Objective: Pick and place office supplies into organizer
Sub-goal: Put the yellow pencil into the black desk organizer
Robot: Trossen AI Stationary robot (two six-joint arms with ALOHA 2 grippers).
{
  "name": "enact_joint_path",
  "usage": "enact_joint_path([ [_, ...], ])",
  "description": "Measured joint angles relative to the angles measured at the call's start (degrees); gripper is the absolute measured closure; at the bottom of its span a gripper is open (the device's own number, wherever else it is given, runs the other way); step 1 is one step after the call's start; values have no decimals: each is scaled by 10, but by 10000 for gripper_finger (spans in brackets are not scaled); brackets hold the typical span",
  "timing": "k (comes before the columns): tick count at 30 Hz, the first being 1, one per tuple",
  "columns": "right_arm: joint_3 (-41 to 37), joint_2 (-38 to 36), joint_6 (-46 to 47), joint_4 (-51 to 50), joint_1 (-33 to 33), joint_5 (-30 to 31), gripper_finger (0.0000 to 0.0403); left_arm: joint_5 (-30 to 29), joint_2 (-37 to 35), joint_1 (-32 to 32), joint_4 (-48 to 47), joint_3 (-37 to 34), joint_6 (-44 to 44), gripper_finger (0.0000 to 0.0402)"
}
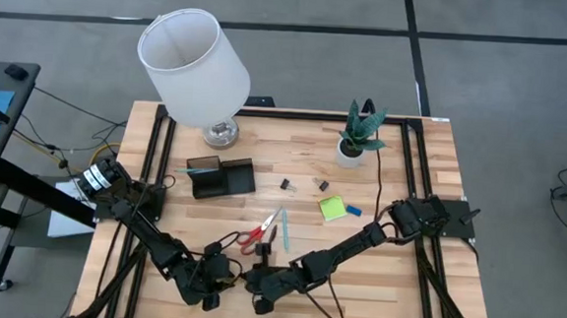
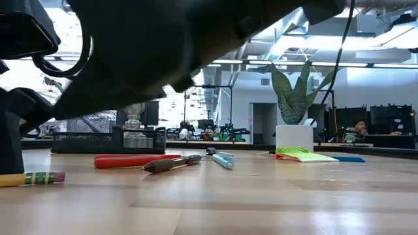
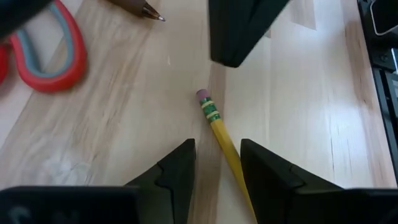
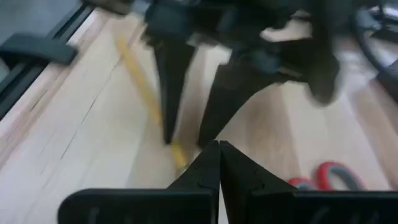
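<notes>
Wooden desk [image 1: 395,274] seen from above, with both my arms reaching to its near edge. My left tool [image 3: 217,165] hangs low over the near edge, left of centre, its fingers released and parted, straddling a yellow pencil [image 3: 225,140] that lies flat on the wood without being gripped. My right tool [image 4: 219,163] sits just to its right, fingers clenched tight together with nothing between them, its tip close to the same pencil.

Farther in, a black organizer [image 1: 221,177] rests left of centre, in front of a white-shaded lamp [image 1: 193,65] at the far left. Near the middle lie red-handled scissors [image 1: 257,234], a dark pen [image 1: 285,230] beside them and a light blue pen [image 2: 222,160]. Two small black binder clips [image 1: 288,185] sit beyond those. To the right is a lime-green sticky-note pad [image 1: 333,208] with a small blue eraser [image 1: 353,211] just beside it. A potted plant [image 1: 356,136] stands at the far right.
</notes>
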Motion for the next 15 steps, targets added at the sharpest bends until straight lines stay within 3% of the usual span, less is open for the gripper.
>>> enact_joint_path([
  [7,1,0,15,-60,-5,-19,392,9,-1,1,-3,0,-11,287],
  [15,-2,2,-31,-45,-21,-101,338,9,-1,1,1,0,-12,288],
])
